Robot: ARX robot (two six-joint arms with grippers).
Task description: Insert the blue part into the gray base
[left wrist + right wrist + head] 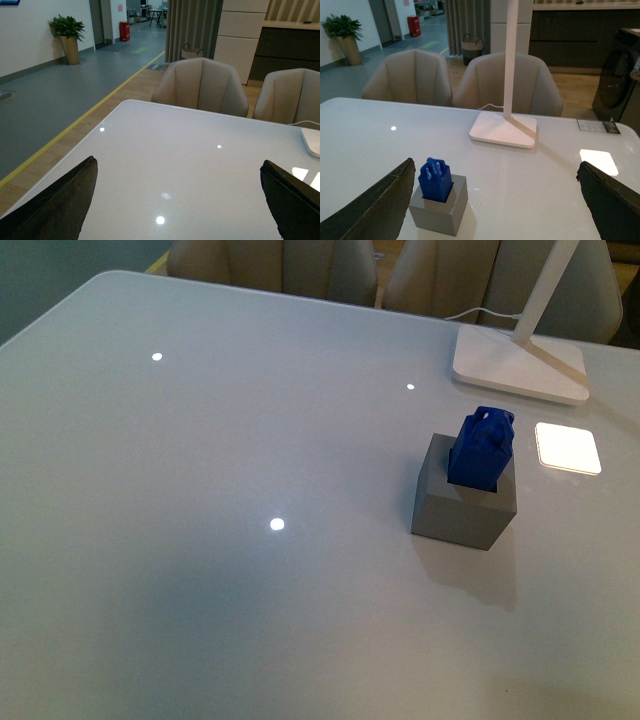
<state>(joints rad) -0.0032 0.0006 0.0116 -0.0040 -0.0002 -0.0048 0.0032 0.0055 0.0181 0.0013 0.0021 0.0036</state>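
The gray base (462,508) stands on the white table at the right, and the blue part (481,448) sits upright in its top hole, knob end up. In the right wrist view the blue part (435,180) pokes out of the gray base (439,210) just inside one dark finger (375,210). My right gripper (496,205) is open, above and in front of the base, touching nothing. My left gripper (178,202) is open over bare table, with nothing between its fingers. Neither arm shows in the front view.
A white lamp foot (518,365) with its slanted stem stands behind the base, and a bright light patch (568,448) lies beside it. Beige chairs (201,92) line the table's far edge (165,107).
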